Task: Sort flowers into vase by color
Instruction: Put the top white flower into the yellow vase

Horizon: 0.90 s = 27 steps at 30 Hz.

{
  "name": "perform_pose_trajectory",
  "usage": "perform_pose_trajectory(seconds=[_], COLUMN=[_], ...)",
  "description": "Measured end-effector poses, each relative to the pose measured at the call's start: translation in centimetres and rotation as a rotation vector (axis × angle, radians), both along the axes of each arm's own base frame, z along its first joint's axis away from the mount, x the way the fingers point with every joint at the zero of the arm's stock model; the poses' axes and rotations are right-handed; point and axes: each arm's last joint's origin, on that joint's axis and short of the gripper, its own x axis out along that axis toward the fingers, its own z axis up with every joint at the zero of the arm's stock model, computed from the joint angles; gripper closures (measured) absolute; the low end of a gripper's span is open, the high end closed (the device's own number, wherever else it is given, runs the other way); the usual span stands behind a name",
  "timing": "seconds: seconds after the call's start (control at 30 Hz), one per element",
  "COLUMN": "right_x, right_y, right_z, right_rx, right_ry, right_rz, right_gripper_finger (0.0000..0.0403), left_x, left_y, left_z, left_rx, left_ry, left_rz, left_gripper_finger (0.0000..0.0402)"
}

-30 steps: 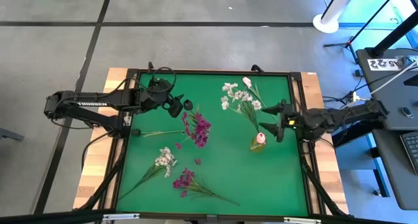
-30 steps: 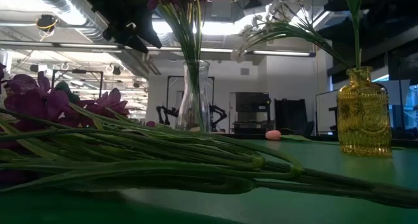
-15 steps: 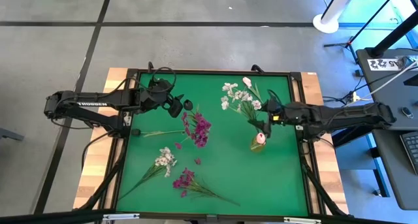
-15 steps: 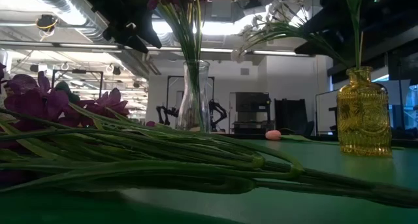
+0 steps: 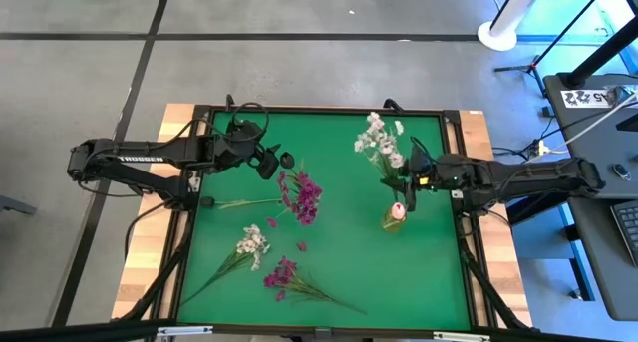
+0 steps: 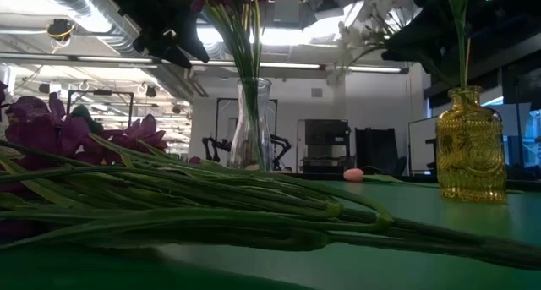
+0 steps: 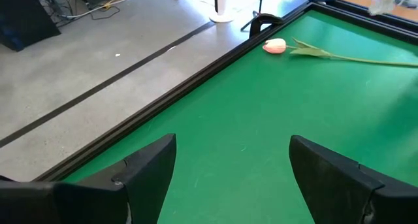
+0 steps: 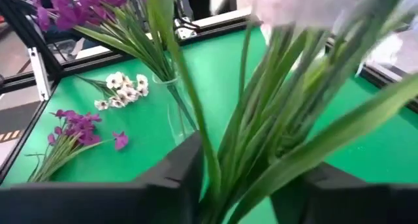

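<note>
A bunch of white flowers (image 5: 377, 141) stands high over the table's far right, and its stems slant down toward the yellow vase (image 6: 471, 146). That vase also holds a pink tulip (image 5: 398, 210). My right gripper (image 8: 251, 178) is shut on the white bunch's stems. The clear vase (image 6: 252, 125) mid-table holds magenta flowers (image 5: 302, 195). A white spray (image 5: 251, 245) and a magenta spray (image 5: 282, 275) lie flat near the front. My left gripper (image 7: 232, 152) hangs open at the far left, with nothing between its fingers. My right gripper pinches the white bunch's green stems and leaves (image 8: 261, 165) between its two fingers, several stems squeezed together, below the blossoms. It comes nearly level from the table's right, and the fingers lie across the stems. The bunch stands steeply, blossoms above the fingers; its lower ends are hidden.
A loose pink tulip (image 7: 274, 46) lies on the green mat by the far rim. A black raised frame (image 5: 454, 182) borders the mat. The long stems of a lying spray (image 6: 211, 214) fill the low view's foreground. Open mat lies at the front right.
My right gripper has moved toward the table's left to the white bunch and shut on its stems. The spread stems have been drawn together, and the blossoms have swung toward the table's right and far edge, standing more upright.
</note>
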Motion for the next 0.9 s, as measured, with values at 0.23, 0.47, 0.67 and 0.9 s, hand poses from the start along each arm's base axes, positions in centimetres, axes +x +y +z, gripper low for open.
perform_pose_trajectory(seconds=[0.23, 0.47, 0.67, 0.9], right_x=[-1.0, -3.1, -3.4, -3.7], right_y=[0.0, 0.2, 1.0, 2.3], right_z=[0.9, 2.0, 1.6, 1.2], right_rx=[-0.003, -0.023, -0.031, -0.093], right_ry=[-0.063, -0.131, -0.091, -0.064], right_rz=[0.021, 0.024, 0.015, -0.061], right_gripper_finger=[0.0384, 0.0385, 0.0391, 0.0396], left_x=[0.0, -0.1, -0.1, -0.2], left_y=[0.0, 0.0, 0.0, 0.0], left_z=[0.0, -0.1, -0.1, -0.2], left_rx=[0.0, -0.001, -0.008, -0.014], left_ry=[0.002, 0.011, 0.012, 0.017], left_rz=[0.0, 0.0, 0.005, 0.009], left_gripper_finger=[0.0109, 0.0109, 0.0109, 0.0109])
